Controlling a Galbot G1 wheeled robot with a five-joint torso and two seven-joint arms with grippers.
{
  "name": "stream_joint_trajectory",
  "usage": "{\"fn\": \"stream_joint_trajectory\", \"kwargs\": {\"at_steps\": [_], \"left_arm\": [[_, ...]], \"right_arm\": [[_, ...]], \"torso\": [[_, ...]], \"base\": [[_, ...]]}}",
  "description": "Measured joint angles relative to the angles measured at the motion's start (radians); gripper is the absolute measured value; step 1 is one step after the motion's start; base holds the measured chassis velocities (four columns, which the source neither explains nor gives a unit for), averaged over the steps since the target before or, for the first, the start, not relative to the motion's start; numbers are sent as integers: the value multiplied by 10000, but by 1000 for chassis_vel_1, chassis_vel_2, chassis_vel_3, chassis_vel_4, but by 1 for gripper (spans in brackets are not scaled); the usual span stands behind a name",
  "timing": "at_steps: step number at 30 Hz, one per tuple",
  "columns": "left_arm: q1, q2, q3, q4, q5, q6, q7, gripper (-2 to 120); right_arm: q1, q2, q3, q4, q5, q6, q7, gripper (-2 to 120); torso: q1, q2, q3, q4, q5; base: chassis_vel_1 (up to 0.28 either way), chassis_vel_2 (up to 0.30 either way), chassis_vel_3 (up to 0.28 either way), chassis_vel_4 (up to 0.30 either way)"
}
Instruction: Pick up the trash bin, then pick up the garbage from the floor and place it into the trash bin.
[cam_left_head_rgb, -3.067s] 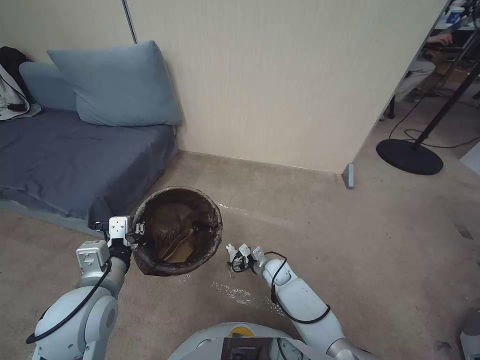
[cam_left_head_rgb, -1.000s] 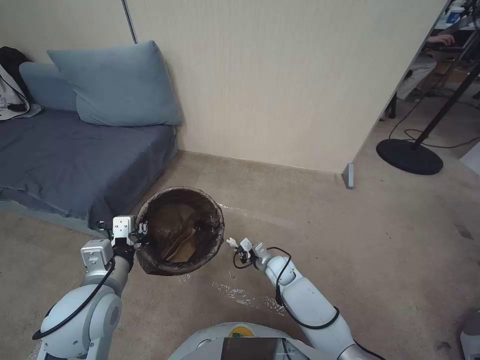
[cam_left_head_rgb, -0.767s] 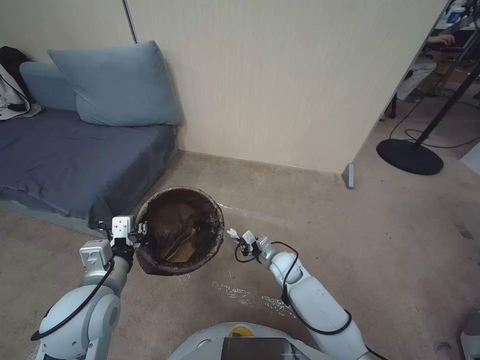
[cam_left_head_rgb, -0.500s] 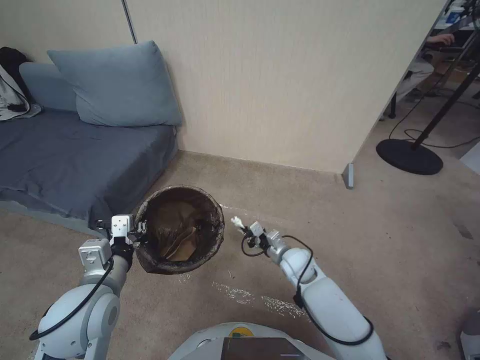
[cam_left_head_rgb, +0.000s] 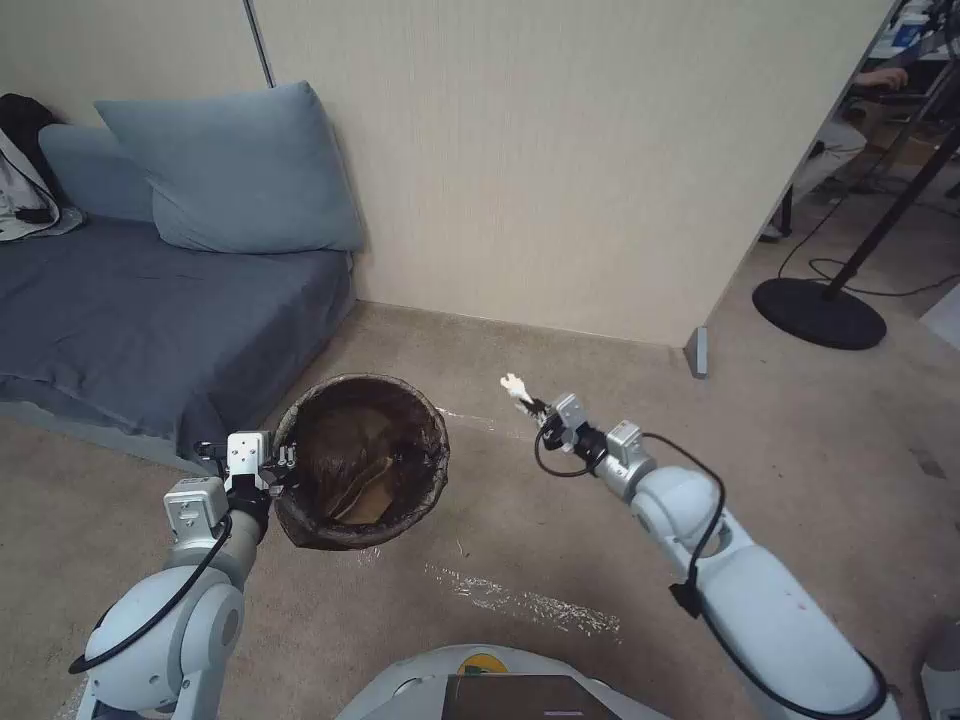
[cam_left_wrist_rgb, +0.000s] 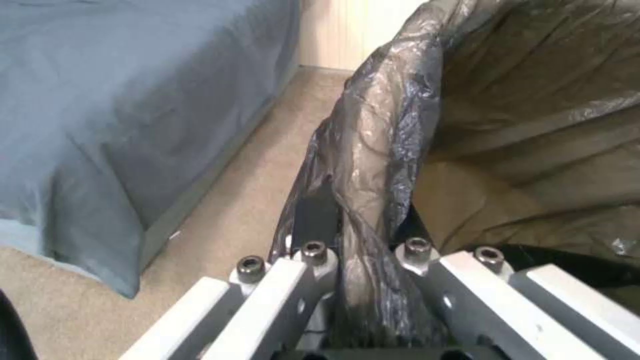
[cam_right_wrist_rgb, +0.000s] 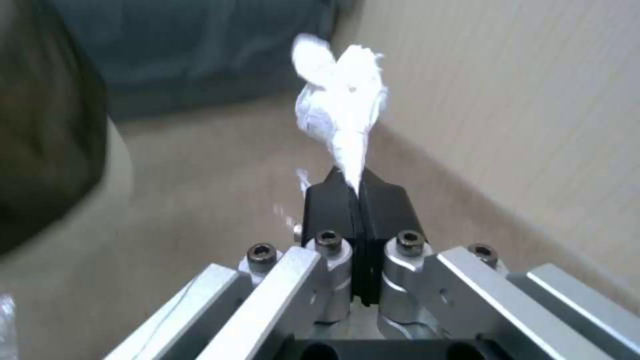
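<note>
Item: trash bin (cam_left_head_rgb: 362, 462), dark bag folded over its rim, held off the carpet (cam_left_head_rgb: 560, 520) just beside the grey-blue bed (cam_left_head_rgb: 150, 320). My left gripper (cam_left_head_rgb: 283, 463) is clamped on the bagged rim at its near-left edge. Tan paper (cam_left_head_rgb: 368, 500) lies inside.

Item: white crumpled scrap (cam_left_head_rgb: 514, 385), pinched by its tail in my right gripper (cam_left_head_rgb: 536, 403), raised to the right of the bin, apart from it, before the cream wall (cam_left_head_rgb: 560, 160).

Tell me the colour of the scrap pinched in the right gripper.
White; the crumpled scrap in the right gripper shows best in the right wrist view.
</note>
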Motion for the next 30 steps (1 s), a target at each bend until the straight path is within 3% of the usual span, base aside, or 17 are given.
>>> {"fn": "stream_joint_trajectory", "kwargs": {"at_steps": [7,21,26,30], "left_arm": [[-29,3,70,119,-32,39,6,3],[-6,40,92,245,-33,162,217,3],[-53,53,174,277,41,200,232,3],[-119,86,251,285,101,287,240,3]], "right_arm": [[148,-288,103,1410,1179,-626,-50,0],[1571,-795,-522,2732,2795,-1530,27,0],[2002,-874,-1100,2871,2950,-1647,-92,0],[2725,-859,-2227,2902,3087,-1792,-83,0]], "torso": [[0,0,0,-1,-3],[0,0,0,-1,-5],[0,0,0,-2,-4],[0,0,0,-1,-6]], "base": [[0,0,0,0],[0,0,0,0],[0,0,0,0],[0,0,0,0]]}}
